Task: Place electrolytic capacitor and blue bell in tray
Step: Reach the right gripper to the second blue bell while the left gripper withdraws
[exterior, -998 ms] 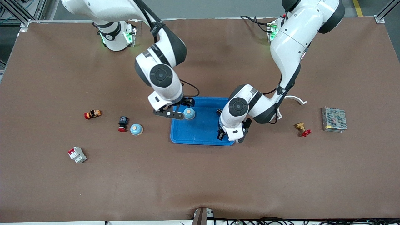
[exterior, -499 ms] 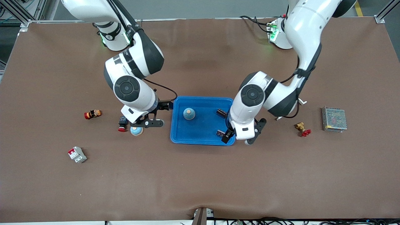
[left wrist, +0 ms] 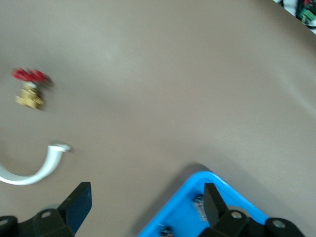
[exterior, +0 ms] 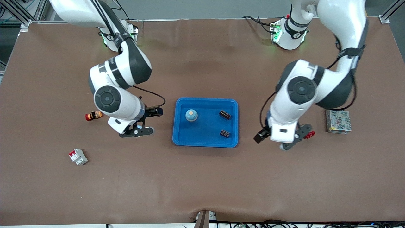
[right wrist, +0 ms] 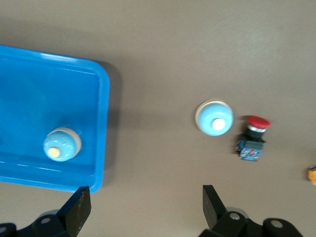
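The bright-blue tray [exterior: 205,142] lies mid-table. In it stand one blue bell [exterior: 191,115] with a tan knob and two dark electrolytic capacitors [exterior: 225,114] [exterior: 224,133]. My left gripper [exterior: 281,141] hangs open and empty over the bare mat beside the tray, toward the left arm's end; its wrist view shows the tray's corner [left wrist: 190,192] and a capacitor [left wrist: 198,208]. My right gripper [exterior: 147,122] is open and empty over the mat at the tray's other end. A second blue bell [right wrist: 214,117] sits on the mat there, hidden under the right hand in the front view.
A red push button [right wrist: 254,138] stands beside the loose bell. An orange-red part [exterior: 94,115] and a white breaker [exterior: 78,156] lie toward the right arm's end. A brass valve [left wrist: 30,91], a white curved bracket [left wrist: 34,170] and a mesh power supply [exterior: 338,121] lie toward the left arm's end.
The left gripper opened, left a capacitor in the tray and swung away toward its own end. The right arm drew back from the tray, leaving the bell, and now covers the loose bell.
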Motion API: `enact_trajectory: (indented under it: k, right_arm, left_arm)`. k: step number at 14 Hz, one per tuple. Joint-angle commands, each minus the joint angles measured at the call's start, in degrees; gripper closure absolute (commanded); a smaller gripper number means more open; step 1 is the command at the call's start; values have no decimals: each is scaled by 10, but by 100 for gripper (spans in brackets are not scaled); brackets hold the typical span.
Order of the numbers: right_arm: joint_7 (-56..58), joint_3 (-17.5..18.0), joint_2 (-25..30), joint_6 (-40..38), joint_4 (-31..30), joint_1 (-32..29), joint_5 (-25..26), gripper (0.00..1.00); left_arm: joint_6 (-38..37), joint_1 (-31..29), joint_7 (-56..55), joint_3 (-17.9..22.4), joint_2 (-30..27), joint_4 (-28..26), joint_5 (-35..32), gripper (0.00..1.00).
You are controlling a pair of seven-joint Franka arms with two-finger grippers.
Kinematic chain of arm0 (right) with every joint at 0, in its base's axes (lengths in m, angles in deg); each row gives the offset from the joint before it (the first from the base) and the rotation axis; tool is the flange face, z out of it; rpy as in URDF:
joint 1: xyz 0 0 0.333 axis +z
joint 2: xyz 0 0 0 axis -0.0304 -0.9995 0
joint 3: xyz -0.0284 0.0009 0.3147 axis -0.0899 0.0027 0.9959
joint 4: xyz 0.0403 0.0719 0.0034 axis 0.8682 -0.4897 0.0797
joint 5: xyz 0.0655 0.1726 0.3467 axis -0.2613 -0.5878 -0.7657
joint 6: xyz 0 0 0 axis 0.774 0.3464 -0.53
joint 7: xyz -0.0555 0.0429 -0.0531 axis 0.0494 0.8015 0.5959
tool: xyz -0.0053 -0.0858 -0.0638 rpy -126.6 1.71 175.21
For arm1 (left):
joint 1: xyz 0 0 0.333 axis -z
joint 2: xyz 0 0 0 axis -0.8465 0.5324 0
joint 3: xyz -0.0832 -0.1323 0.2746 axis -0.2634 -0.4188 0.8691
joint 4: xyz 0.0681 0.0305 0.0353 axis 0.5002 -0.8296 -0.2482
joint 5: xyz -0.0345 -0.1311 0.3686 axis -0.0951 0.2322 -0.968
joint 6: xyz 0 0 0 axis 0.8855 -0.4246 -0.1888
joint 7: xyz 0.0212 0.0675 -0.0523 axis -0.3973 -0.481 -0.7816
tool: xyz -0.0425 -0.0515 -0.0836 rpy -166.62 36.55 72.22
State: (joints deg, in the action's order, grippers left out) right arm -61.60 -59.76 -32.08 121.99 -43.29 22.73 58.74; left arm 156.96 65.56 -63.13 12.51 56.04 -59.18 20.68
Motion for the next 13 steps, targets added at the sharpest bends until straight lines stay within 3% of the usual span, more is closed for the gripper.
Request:
enact_trajectory:
  k: [1, 6, 9, 13]
  right_arm:
    - [30, 8, 4, 5, -7, -19, 25, 0]
    - [84, 8, 3, 71, -50, -38, 55, 0]
    - [111, 8, 3, 120, -84, -46, 55, 0]
    - [194, 8, 1, 155, -100, -65, 68, 0]
  left_arm:
    - [-23, -34, 61, -1, -38, -13, -1, 0]
    - [-131, -94, 262, -6, -71, 24, 9, 0]
    - [-190, -99, 319, -9, -78, 66, 13, 0]
    - [-211, -98, 375, -2, -143, 58, 27, 0]
